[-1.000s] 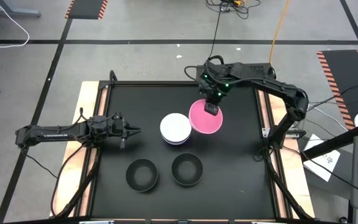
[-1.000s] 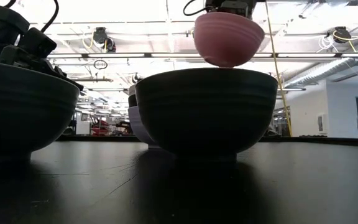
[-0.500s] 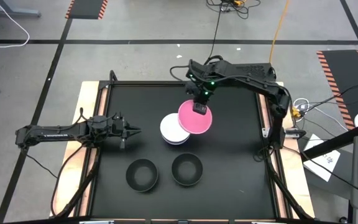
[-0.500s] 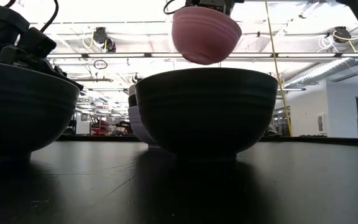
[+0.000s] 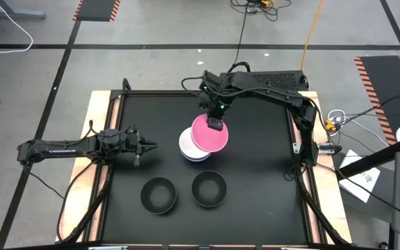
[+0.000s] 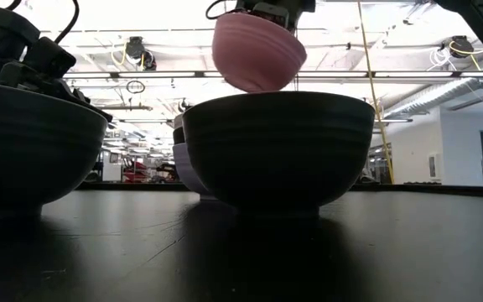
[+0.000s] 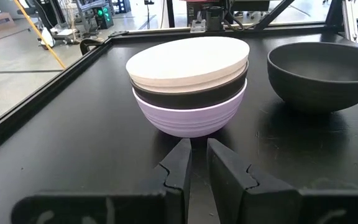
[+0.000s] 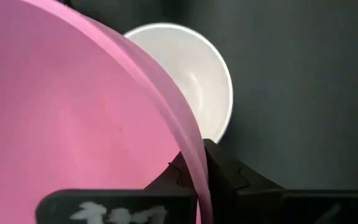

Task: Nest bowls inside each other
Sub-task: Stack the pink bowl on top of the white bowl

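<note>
2 fingers of right gripper point(image 5: 215, 125) pinch pink bowl point(image 5: 209, 135) (rim).

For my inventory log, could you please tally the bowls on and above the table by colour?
Black bowls: 3
White bowl: 1
Lavender bowl: 1
Pink bowl, held by the right gripper: 1
Total: 6

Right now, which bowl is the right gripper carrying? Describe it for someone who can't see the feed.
Find the black table; near its middle stands a stack of bowls, white on top. The pink bowl hangs in the air above it, its rim pinched by the right gripper: the only pink one and the only one off the table.
</note>
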`<state>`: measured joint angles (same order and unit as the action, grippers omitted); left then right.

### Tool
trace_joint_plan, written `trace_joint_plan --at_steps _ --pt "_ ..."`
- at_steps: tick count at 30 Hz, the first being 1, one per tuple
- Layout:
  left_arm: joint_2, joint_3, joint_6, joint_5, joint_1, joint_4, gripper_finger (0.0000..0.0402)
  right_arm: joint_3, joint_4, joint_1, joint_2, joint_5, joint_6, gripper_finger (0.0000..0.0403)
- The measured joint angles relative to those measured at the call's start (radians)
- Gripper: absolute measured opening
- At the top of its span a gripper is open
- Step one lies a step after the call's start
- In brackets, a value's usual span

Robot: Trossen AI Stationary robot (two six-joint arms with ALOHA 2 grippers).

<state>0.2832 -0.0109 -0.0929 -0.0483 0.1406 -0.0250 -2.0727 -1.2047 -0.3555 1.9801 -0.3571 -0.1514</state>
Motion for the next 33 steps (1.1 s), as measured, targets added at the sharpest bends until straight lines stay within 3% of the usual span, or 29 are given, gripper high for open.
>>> trace_joint_plan --at_steps 13,33 --pt "0.000 0.000 -0.001 -0.001 0.000 0.000 0.0056 0.000 0.116 0.004 0.002 -0.118 0.018 0.0004" --pt "0.000 0.000 -0.007 -0.004 0.000 -0.001 0.0056 0.002 0.133 -0.006 0.137 -0.142 -0.025 0.0004"
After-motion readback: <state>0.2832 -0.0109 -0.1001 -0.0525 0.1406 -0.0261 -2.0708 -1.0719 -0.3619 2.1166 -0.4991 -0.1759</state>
